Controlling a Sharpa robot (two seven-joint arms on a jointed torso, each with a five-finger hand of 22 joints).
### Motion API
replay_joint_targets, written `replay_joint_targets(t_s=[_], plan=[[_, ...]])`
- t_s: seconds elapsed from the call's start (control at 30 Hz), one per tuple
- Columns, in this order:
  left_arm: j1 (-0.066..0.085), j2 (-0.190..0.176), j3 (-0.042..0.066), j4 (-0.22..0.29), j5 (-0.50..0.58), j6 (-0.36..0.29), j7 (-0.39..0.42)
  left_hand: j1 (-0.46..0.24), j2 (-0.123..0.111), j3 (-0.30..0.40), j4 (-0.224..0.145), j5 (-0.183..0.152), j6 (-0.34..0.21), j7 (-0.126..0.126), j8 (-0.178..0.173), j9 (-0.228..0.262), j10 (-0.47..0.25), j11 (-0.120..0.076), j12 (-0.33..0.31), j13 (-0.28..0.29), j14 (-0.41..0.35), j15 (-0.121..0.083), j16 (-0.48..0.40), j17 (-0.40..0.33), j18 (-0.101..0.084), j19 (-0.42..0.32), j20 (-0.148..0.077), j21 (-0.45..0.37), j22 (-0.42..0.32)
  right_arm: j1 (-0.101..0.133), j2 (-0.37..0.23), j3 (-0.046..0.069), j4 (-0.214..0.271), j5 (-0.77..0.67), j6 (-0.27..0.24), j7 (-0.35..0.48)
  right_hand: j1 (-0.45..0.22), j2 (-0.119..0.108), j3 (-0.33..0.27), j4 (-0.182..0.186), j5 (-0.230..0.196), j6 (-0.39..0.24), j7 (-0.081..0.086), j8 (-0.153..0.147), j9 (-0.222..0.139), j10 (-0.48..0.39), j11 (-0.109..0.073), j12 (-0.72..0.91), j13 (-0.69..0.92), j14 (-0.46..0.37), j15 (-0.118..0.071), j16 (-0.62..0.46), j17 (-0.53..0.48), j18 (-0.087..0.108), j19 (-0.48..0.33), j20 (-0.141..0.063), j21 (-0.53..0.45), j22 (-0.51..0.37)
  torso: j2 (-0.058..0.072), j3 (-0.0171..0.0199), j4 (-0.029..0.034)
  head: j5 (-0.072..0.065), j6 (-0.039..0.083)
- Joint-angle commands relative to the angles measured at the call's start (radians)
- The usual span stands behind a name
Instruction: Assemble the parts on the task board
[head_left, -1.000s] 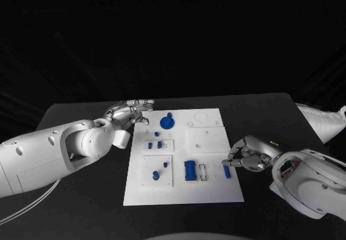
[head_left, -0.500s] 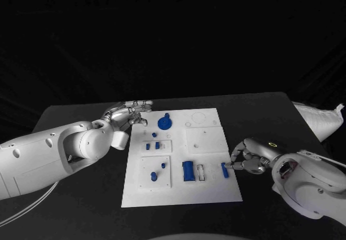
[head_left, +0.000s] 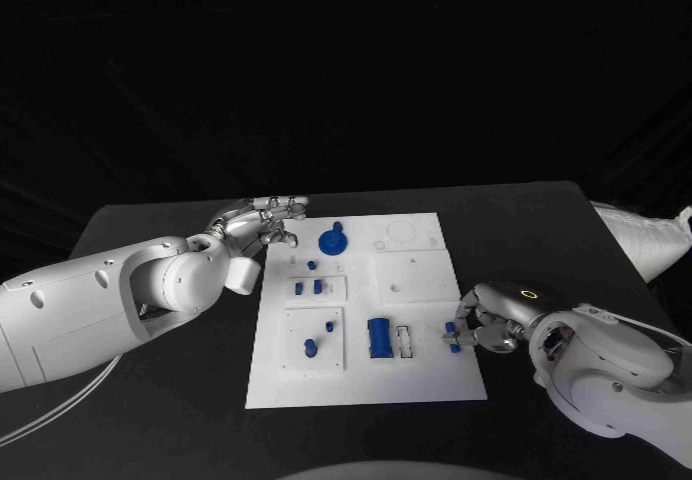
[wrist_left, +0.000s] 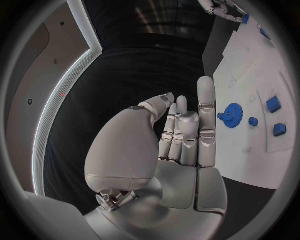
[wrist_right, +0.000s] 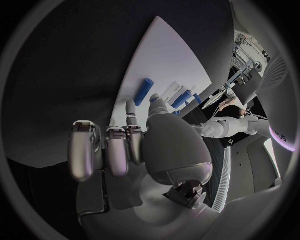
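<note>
Your right hand (head_left: 488, 328) sits at the board's four o'clock edge, fingers curled in around the small blue peg (head_left: 451, 336) — whether they actually pinch it or merely touch it, you cannot tell. The peg lies on the task board (head_left: 411, 380) just beside the empty slot (head_left: 407, 342) and the blue block (head_left: 379, 338). The step in hand looks like picking that peg; next you'd want a firm pinch, then a lift clear of the desk. Your left hand (head_left: 264, 226) hovers at the board's eleven o'clock corner, near the blue gear (head_left: 335, 241), fingers loosely together, holding nothing. Against a second ago, the right hand has rolled further over the peg — the left barely moved.
</note>
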Motion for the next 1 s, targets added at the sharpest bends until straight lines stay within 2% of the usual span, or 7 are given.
replay_joint_targets(t_s=[0.03, 0.2, 0.43, 0.53, 0.63, 0.83, 1.0], plan=[[0.000, 0.001, 0.001, 0.003, -0.003, 0.017, 0.005, -0.006, 0.002, 0.002, -0.002, -0.001, -0.005, -0.002, 0.003, 0.000, -0.009, 0.000, 0.004, -0.001, -0.005, 0.000, -0.004, -0.001, 0.018, -0.007, 0.001, 0.003, 0.001, -0.003, 0.005, 0.000, -0.003, -0.051, 0.062, -0.009, 0.014, 0.005, 0.004, -0.006, -0.002, 0.013, -0.001, -0.005, -0.002, 0.060, -0.001, -0.005, 0.183, 0.089, 0.001, 0.007, 0.186, -0.006, 0.021, 0.005, 0.004, 0.008, 0.000, -0.0001, -0.0016, 0.002, -0.001], [0.000, 0.000, 0.001, 0.003, -0.003, 0.017, 0.004, -0.006, 0.002, 0.002, -0.002, -0.001, -0.005, -0.002, 0.003, 0.000, -0.009, 0.000, 0.004, -0.001, -0.005, 0.000, -0.004, -0.001, 0.018, -0.007, 0.001, 0.003, 0.001, -0.004, 0.013, 0.000, -0.007, -0.076, 0.090, -0.011, 0.027, 0.011, 0.016, -0.009, -0.051, 0.029, -0.005, -0.013, -0.005, 0.061, -0.006, -0.005, 0.184, 0.089, -0.003, 0.007, 0.186, -0.006, 0.021, 0.001, 0.004, 0.009, -0.001, 0.0003, -0.0010, 0.001, -0.003], [0.000, 0.000, 0.001, 0.003, -0.003, 0.018, 0.004, -0.006, 0.002, 0.002, -0.002, -0.001, -0.005, -0.002, 0.003, 0.000, -0.009, 0.000, 0.004, -0.001, -0.005, 0.000, -0.004, -0.001, 0.018, -0.007, 0.001, 0.003, 0.001, -0.008, 0.032, 0.000, -0.015, -0.129, 0.128, -0.013, 0.051, 0.009, 0.036, -0.022, -0.086, 0.039, -0.009, -0.020, -0.007, 0.061, -0.009, -0.005, 0.185, 0.089, -0.006, 0.008, 0.188, -0.007, 0.022, -0.002, 0.006, 0.013, -0.001, 0.0006, -0.0004, 0.002, -0.003], [0.000, 0.000, 0.001, 0.003, -0.003, 0.018, 0.004, -0.006, 0.002, 0.002, -0.002, -0.001, -0.005, -0.002, 0.003, 0.000, -0.009, 0.000, 0.004, -0.001, -0.005, 0.000, -0.004, -0.001, 0.018, -0.007, 0.001, 0.003, 0.001, -0.013, 0.040, 0.000, -0.018, -0.165, 0.146, -0.014, 0.113, 0.013, 0.090, -0.056, -0.177, 0.043, -0.013, -0.028, -0.010, 0.061, -0.014, -0.006, 0.185, 0.089, -0.011, 0.007, 0.188, -0.007, 0.022, -0.006, 0.007, 0.015, 0.000, 0.0008, -0.0002, 0.002, -0.003], [0.000, 0.000, 0.001, 0.003, -0.003, 0.018, 0.004, -0.006, 0.002, 0.002, -0.002, -0.001, -0.005, -0.002, 0.003, 0.000, -0.009, 0.000, 0.004, -0.001, -0.005, 0.000, -0.004, -0.001, 0.018, -0.007, 0.001, 0.003, 0.001, -0.017, 0.045, 0.000, -0.019, -0.204, 0.164, -0.014, 0.156, 0.015, 0.151, -0.081, -0.211, 0.049, -0.014, -0.038, -0.015, 0.064, -0.015, 0.002, 0.191, 0.091, -0.012, 0.013, 0.198, -0.010, 0.026, -0.009, 0.014, 0.027, 0.000, 0.0004, -0.0005, 0.003, -0.004], [0.000, 0.000, 0.001, 0.003, -0.003, 0.017, 0.005, -0.006, 0.002, 0.002, -0.002, -0.001, -0.005, -0.002, 0.003, 0.000, -0.009, 0.000, 0.004, -0.001, -0.005, 0.000, -0.004, -0.001, 0.018, -0.007, 0.001, 0.003, 0.001, -0.020, 0.053, 0.000, -0.020, -0.239, 0.185, -0.014, 0.161, -0.009, 0.235, -0.096, -0.218, 0.058, -0.012, -0.056, -0.023, 0.063, -0.014, 0.002, 0.193, 0.092, -0.010, 0.016, 0.204, -0.011, 0.027, -0.006, 0.018, 0.034, 0.000, 0.0003, -0.0008, 0.003, -0.004], [0.000, 0.000, 0.001, 0.003, -0.003, 0.017, 0.006, -0.006, 0.003, 0.003, -0.004, -0.001, -0.006, -0.002, 0.006, 0.000, -0.009, -0.001, 0.005, -0.002, -0.006, 0.000, -0.004, -0.002, 0.018, -0.009, 0.001, 0.003, 0.002, -0.021, 0.056, 0.000, -0.018, -0.233, 0.187, -0.013, 0.151, -0.014, 0.293, -0.098, -0.191, 0.059, -0.011, -0.068, -0.027, 0.063, -0.013, 0.002, 0.193, 0.092, -0.009, 0.016, 0.205, -0.012, 0.027, -0.006, 0.019, 0.037, -0.001, 0.0005, 0.0003, 0.002, -0.005]])
